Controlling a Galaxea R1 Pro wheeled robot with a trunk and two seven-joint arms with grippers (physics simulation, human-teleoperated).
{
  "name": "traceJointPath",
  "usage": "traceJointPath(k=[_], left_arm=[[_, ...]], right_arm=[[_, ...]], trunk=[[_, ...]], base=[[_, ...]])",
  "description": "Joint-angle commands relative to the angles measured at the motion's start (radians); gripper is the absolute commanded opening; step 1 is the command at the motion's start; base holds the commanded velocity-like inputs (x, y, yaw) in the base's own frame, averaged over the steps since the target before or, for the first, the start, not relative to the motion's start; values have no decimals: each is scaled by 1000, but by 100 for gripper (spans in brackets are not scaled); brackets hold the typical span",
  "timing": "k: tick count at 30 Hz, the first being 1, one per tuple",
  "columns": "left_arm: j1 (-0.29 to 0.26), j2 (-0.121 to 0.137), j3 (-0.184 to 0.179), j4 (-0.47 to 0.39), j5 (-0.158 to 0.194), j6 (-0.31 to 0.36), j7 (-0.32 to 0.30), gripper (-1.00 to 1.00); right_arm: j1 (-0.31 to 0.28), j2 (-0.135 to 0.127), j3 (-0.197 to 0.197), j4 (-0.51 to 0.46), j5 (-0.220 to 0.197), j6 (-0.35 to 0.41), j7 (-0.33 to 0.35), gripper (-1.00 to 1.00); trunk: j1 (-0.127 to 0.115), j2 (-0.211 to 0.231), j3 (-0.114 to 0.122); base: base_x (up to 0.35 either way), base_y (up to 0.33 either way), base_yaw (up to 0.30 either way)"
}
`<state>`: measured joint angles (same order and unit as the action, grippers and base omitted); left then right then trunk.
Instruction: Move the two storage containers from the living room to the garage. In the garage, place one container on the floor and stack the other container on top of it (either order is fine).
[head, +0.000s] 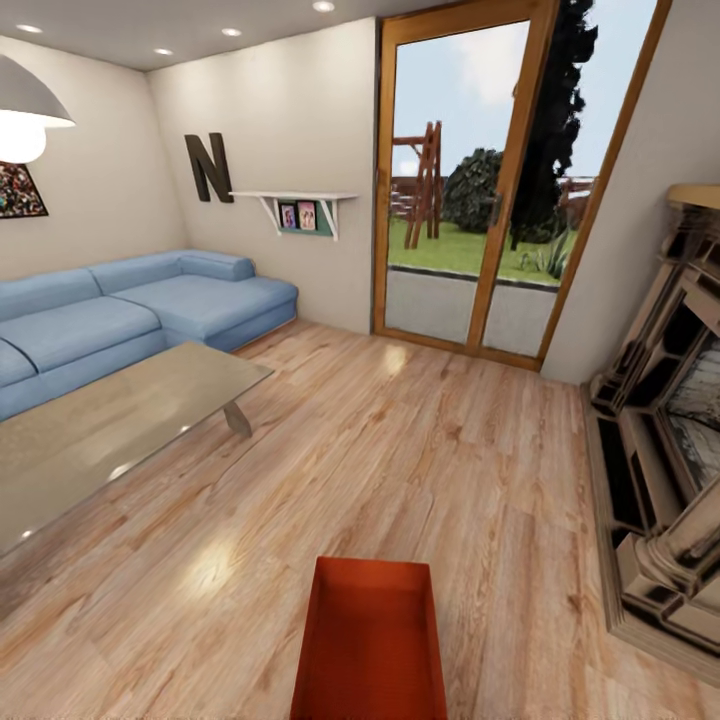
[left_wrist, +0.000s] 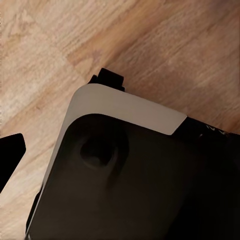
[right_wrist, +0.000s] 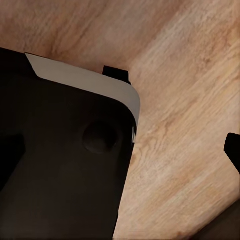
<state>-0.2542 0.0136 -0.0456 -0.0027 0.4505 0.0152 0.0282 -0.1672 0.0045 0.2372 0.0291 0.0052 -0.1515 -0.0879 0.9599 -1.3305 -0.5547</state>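
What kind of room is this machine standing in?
A living room, it seems: a blue corner sofa beside a glass table, a stone fireplace on the right, and wood-framed glass doors onto a garden.

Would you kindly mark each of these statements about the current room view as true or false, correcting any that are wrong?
1. An orange-red storage container sits at the bottom centre of the head view, open side up. True.
2. The floor under the container is dark grey concrete. False: it is light wood plank floor.
3. A blue corner sofa stands along the wall at the left. True.
4. The fireplace is at the left, beside the sofa. False: the fireplace is at the right edge.
5. A glass table stands in front of the sofa. True.
6. The glass doors show a brick wall outside. False: they show grass, trees and a wooden frame.
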Motion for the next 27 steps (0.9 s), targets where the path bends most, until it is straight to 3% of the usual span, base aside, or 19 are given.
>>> traceJointPath(k=[1,13,27], left_arm=[[0,0,-5,0,6,2,3,100],[0,2,-5,0,7,2,4,100],[0,2,-5,0,7,3,4,100]], right_arm=[[-1,1,5,3,0,-5,-4,100],[-1,0,4,3,-1,-5,-4,100],[-1,0,4,3,-1,-5,-4,100]], trunk=[[0,-1,-2],[0,-1,-21],[0,-1,-43]], base=[[0,0,0],[0,0,-43],[0,0,-132]])
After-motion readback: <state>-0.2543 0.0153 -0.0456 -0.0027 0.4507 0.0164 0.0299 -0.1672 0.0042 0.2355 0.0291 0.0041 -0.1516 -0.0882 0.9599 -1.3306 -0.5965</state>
